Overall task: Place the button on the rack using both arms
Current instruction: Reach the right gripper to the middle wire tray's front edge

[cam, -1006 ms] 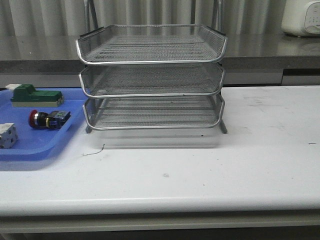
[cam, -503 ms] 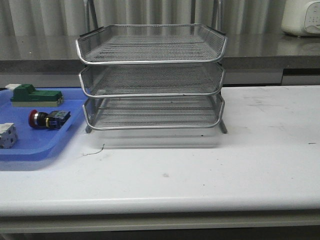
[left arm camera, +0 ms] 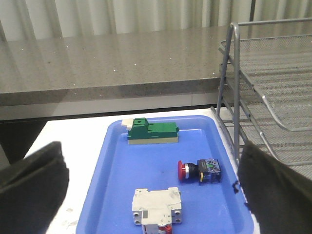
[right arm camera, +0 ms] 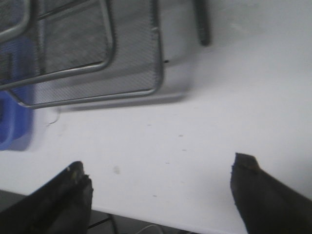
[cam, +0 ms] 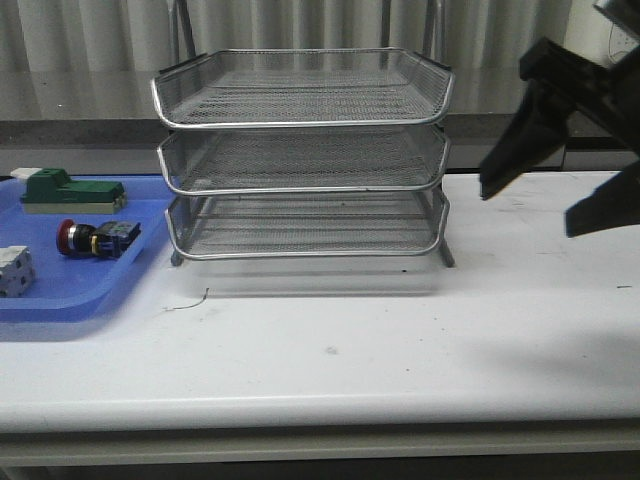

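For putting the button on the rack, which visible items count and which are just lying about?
Part of the job:
- button, lying in the blue tray
- rack, three wire tiers, all bare
- right gripper, open, above the table
- left gripper, open, above the tray

Lying about:
- blue tray
- green block
- white block

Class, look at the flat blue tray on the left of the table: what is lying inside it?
Inside the blue tray lie three parts: a green-and-white block, the red button and a white block. Nothing covers them; the tray's left edge is cut off in the front view.
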`<state>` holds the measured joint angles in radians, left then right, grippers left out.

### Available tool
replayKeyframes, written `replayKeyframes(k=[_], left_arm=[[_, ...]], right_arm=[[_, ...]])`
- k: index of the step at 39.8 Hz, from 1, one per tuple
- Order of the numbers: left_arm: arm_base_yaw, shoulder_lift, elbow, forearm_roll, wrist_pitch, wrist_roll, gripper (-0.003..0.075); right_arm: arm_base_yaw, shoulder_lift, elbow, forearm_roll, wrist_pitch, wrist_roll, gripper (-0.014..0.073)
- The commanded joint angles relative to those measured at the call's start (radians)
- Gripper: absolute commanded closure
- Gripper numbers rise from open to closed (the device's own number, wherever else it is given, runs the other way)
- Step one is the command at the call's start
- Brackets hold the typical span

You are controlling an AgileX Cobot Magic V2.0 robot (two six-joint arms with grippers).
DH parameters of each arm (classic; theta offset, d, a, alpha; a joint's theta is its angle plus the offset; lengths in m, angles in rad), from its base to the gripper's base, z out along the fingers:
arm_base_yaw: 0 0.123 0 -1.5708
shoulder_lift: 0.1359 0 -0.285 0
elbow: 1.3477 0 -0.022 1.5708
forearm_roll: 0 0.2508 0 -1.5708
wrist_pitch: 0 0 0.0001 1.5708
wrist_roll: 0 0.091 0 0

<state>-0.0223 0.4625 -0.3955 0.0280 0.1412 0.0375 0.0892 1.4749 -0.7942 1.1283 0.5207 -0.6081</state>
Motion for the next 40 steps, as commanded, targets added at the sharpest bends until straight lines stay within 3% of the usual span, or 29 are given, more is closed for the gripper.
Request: replayKeyframes(k=[1, 6, 10, 17, 35, 40], left_arm=[[0.003, 0.011, -0.036, -0.008, -0.08, -0.012, 0.005], [0.003, 0.011, -0.036, -0.008, -0.08, -0.012, 0.005], [0.003, 0.011, -0.036, -0.008, -0.08, -0.012, 0.005], [0.003, 0.011, -0.036, -0.008, -0.08, -0.012, 0.005], [0.003, 0.011, -0.036, -0.008, -0.08, -0.012, 0.005], [0.003, 0.011, -0.036, -0.008, -0.08, -0.012, 0.005]], right_arm=[[0.0, 0.021, -0.038, 0.329, 0.08, -0.268, -0.0006], [0.0, 0.061, -0.038, 0.542, 0.093, -0.469, -0.0006], [-0.002, 0.086, -0.038, 0.616, 0.083, -0.517, 0.0035], [-0.002, 0.15, -0.071, 0.638, 0.079, -0.534, 0.0211], [-0.002, 0.277, -0.211, 0.678, 0.089, -0.534, 0.023], [-0.002, 0.296, -0.219, 0.709, 0.09, -0.534, 0.0292]])
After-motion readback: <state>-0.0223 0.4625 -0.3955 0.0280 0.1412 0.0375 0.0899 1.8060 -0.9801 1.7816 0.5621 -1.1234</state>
